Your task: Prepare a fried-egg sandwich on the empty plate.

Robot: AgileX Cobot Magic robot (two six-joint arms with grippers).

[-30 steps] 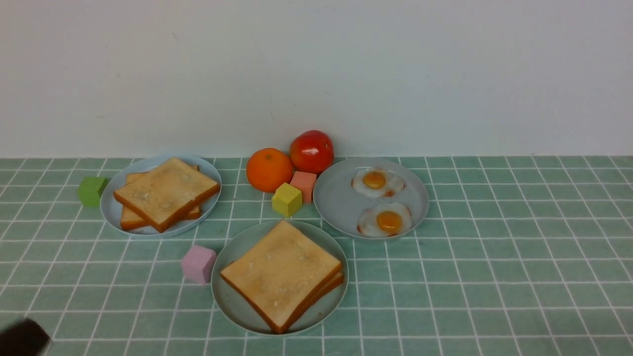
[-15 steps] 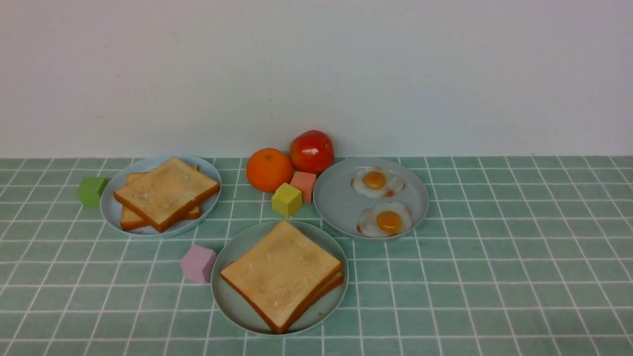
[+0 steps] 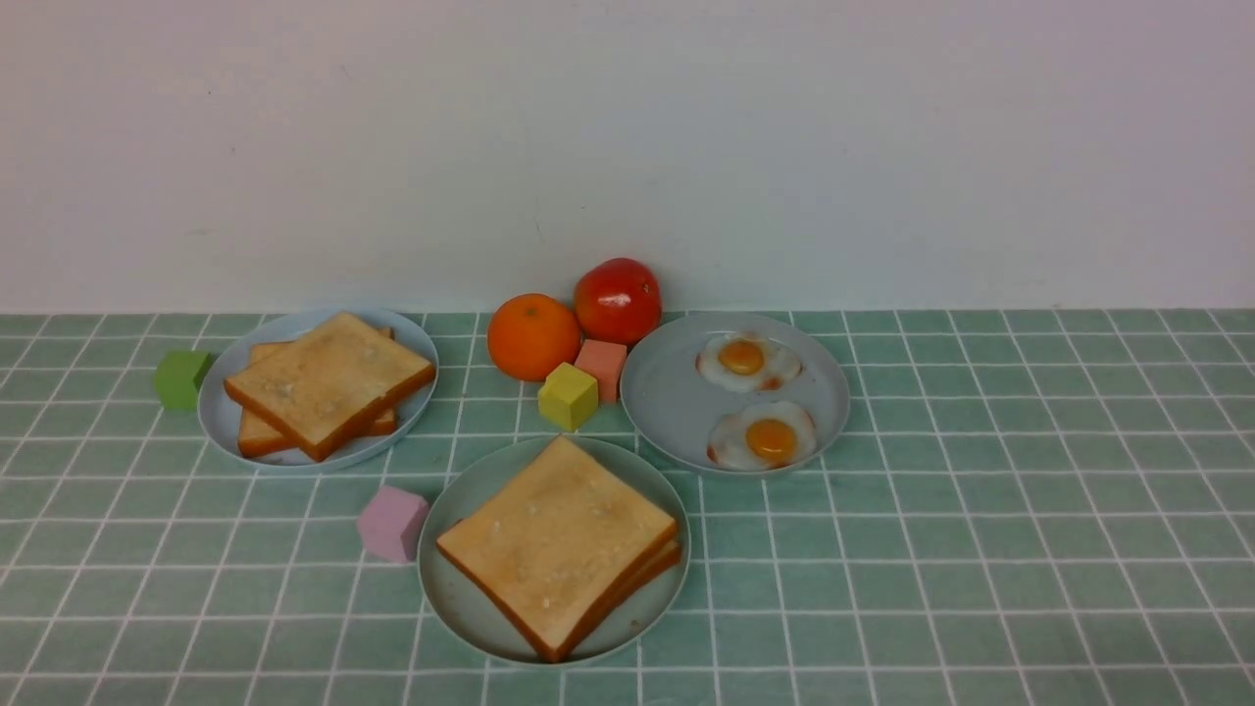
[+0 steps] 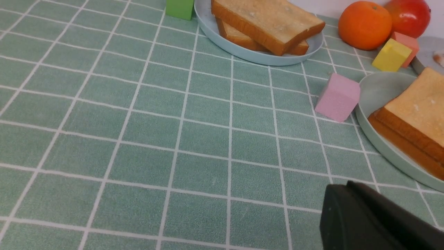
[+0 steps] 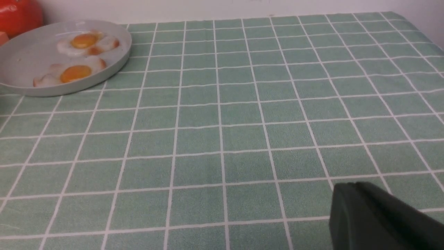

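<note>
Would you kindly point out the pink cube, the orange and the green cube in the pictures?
pink cube (image 3: 393,523), front view, on its front face.
orange (image 3: 534,336), front view, on the middle of its skin.
green cube (image 3: 180,379), front view, on its front face.

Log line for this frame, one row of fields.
stage: sandwich stacked on plate | egg: not visible between slices | left hand: shut, empty | right hand: shut, empty

Soft, even light; faint shadows
</note>
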